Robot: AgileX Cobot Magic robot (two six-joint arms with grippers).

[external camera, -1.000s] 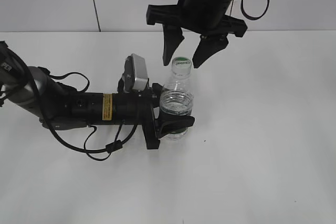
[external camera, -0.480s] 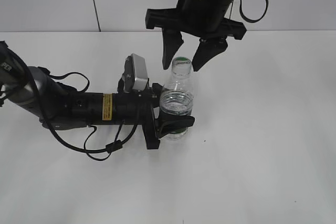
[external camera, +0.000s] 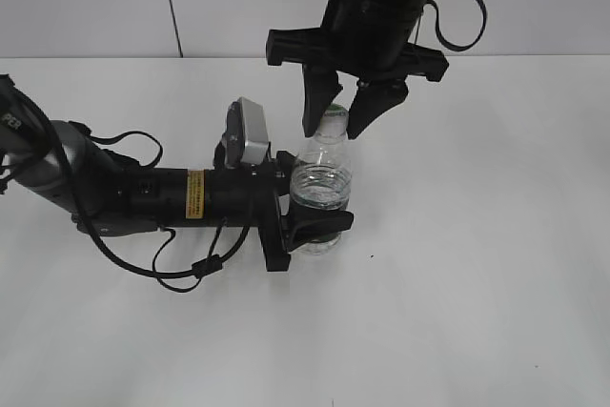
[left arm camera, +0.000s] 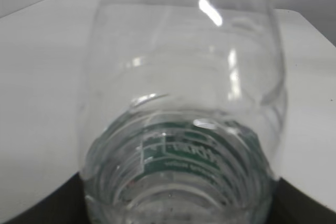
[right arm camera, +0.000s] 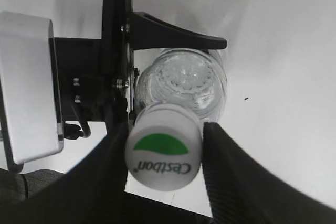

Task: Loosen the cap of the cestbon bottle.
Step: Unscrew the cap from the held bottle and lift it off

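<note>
At the middle of the white table [external camera: 477, 283], my left gripper [external camera: 319, 205] is clamped around the small clear plastic Cestbon bottle [external camera: 321, 188], holding it upright. My right gripper [right arm camera: 164, 148] has its jaws flanking the small round white screw cap [right arm camera: 164, 146], seemingly touching it. No turn visible yet, I'd say; the twisting remains.
</note>
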